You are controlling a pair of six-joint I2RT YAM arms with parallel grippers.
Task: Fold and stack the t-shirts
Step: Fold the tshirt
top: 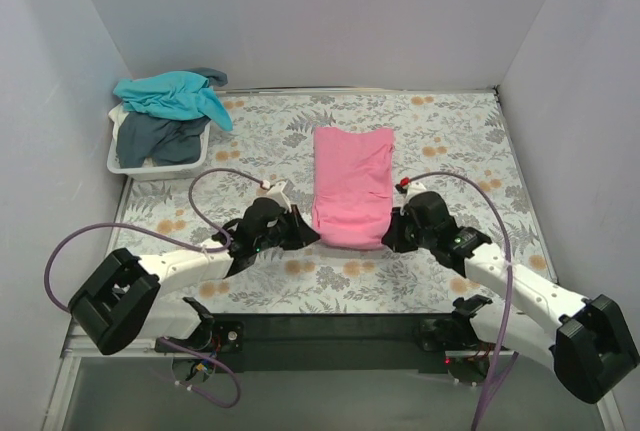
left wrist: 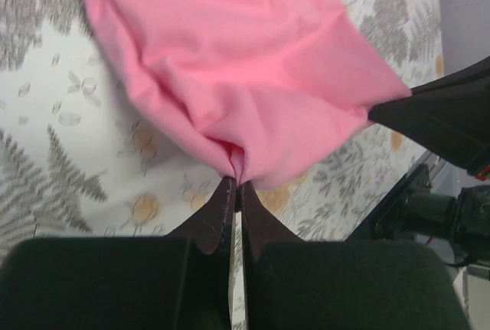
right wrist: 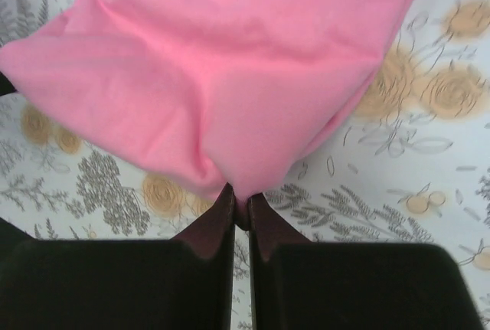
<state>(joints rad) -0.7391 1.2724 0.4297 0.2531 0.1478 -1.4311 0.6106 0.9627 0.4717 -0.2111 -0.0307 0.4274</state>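
Looking down, the top camera showed the pink t-shirt lying as a long folded strip in the middle of the surface. The left gripper was at its near-left corner and the right gripper at its near-right corner. The teal t-shirt lay heaped over the grey-blue t-shirt in the white basket, tucked into the far-left corner against the wall and well apart from the arms. Open room lay beyond the pink shirt's far edge and to its right. The basket narrowed the left side, and walls closed in three sides.

From the left wrist, the jaws of the left gripper were closed on a small puckered bite of the pink hem. The cloth fanned away from them, lifted and creased. At the right edge of this view a dark finger of the other gripper held the opposite corner.

From the right wrist, the jaws of the right gripper were likewise closed on a narrow pinch of pink cloth, with the floral surface showing on both sides.

Both bites looked thin, so a quick pull could probably have slipped a corner free. It could not be told whether every layer was caught, and a layer left behind would have opened the fold. Uneven travel of the two arms would likely have skewed the hem. Carrying it too far forward could have pushed the shirt towards the back wall.
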